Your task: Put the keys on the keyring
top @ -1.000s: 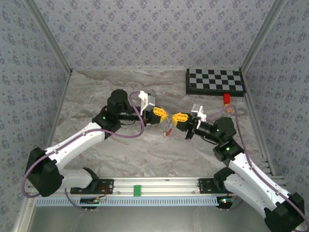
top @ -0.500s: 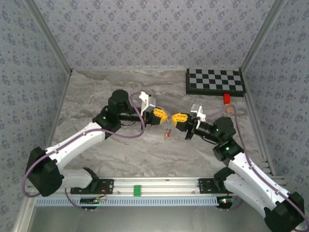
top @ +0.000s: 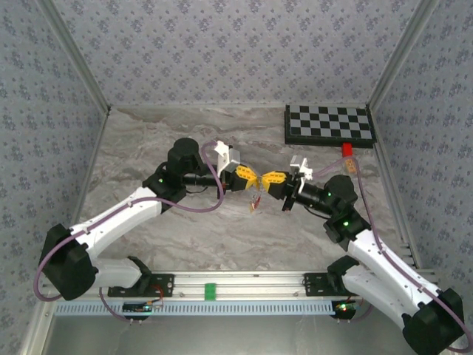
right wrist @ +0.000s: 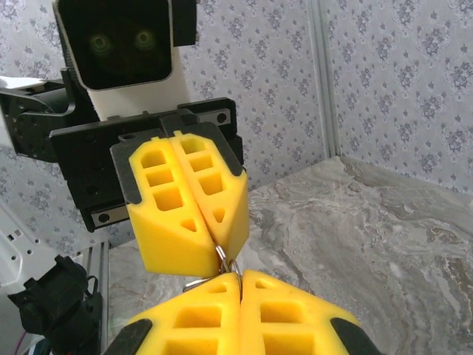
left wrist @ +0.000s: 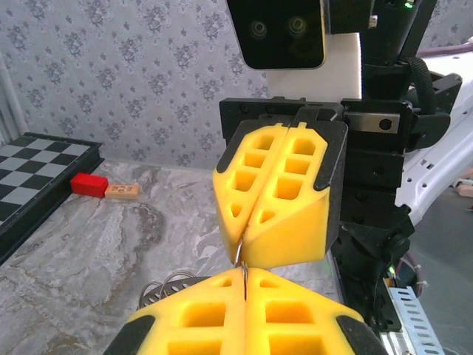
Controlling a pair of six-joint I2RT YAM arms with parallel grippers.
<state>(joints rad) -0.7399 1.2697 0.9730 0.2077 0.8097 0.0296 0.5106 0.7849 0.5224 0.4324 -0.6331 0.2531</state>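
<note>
Marble table (top: 140,140): two hands (top: 256,180) (top: 264,180) pinch one keyring (right wrist: 221,256).

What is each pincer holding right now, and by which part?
Both the left pincer and right pincer are shut tip to tip on the thin silvery wire keyring, pinching its wire loop; its red tag dangles below.

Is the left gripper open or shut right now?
Shut: the left gripper fingers meet, pinching a thin wire.
</note>
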